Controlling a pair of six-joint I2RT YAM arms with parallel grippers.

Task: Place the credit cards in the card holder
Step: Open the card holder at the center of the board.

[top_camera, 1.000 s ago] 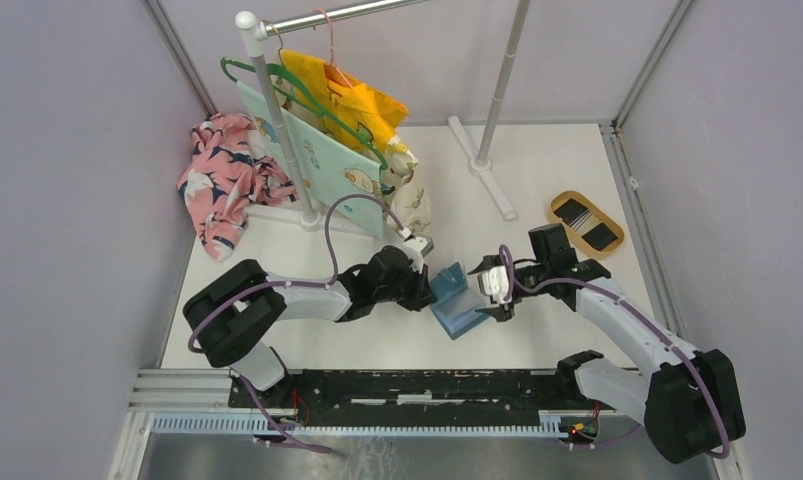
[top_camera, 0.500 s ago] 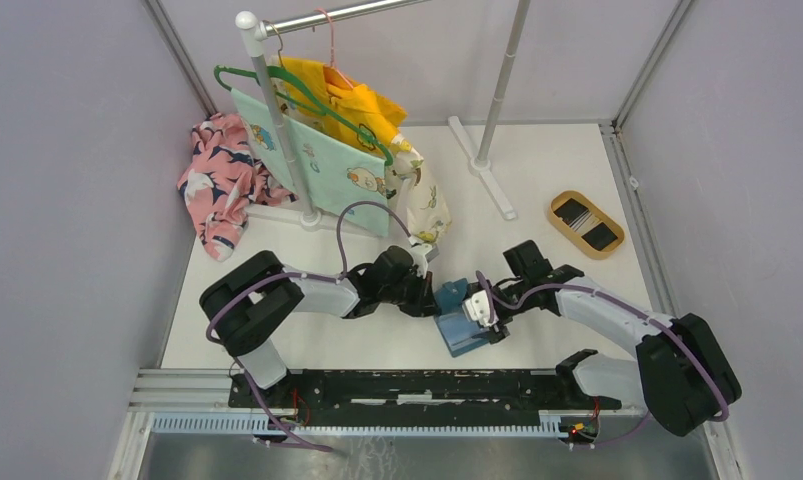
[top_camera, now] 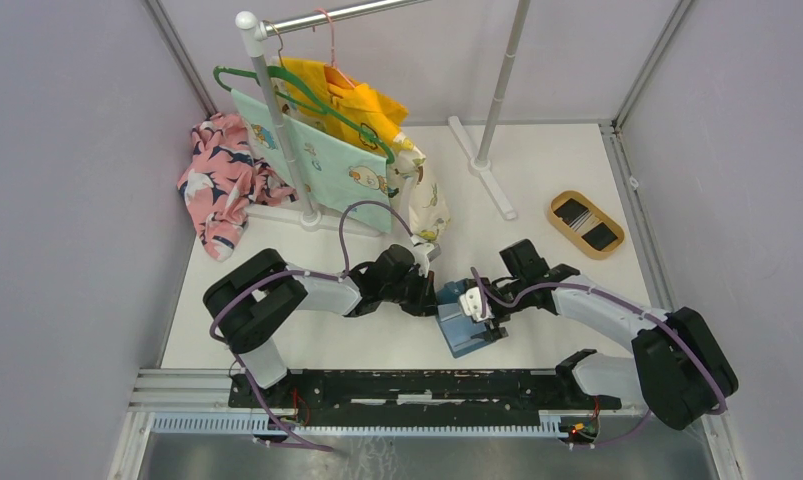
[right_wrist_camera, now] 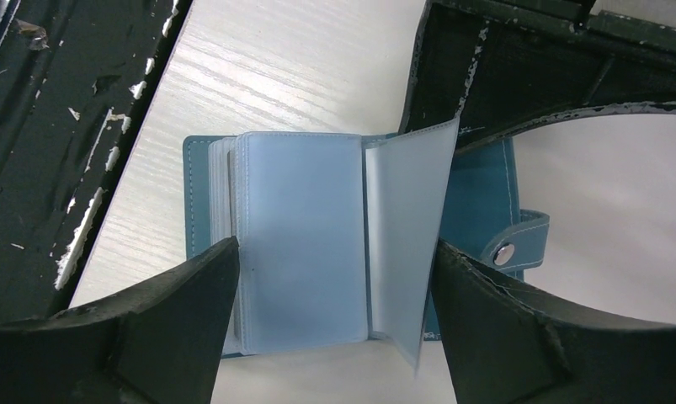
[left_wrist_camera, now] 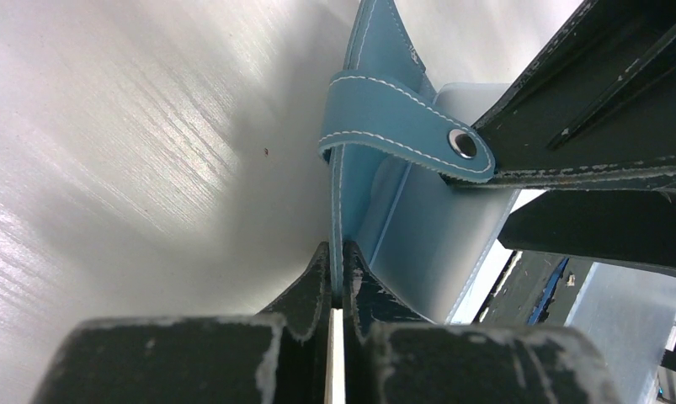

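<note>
The left gripper (left_wrist_camera: 338,257) is clamped on the raised cover edge of the card holder (right_wrist_camera: 300,236). The right gripper (right_wrist_camera: 334,252) stands spread wide, straddling the frosted slot pages (right_wrist_camera: 401,227). Whether it touches them, or what they hold, cannot be made out. The holder lies open on the table (top_camera: 537,170) between the arms. Two dark credit cards (top_camera: 601,236) lie in the tan tray (top_camera: 553,210), well apart from the holder.

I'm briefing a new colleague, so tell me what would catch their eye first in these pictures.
The open blue wallet at the middle of the table: the left gripper pinches its cover while the right gripper hangs open over its clear sleeves. Next, the bright clothes on the rack at back left, and the tan tray with two dark cards at far right.
</note>
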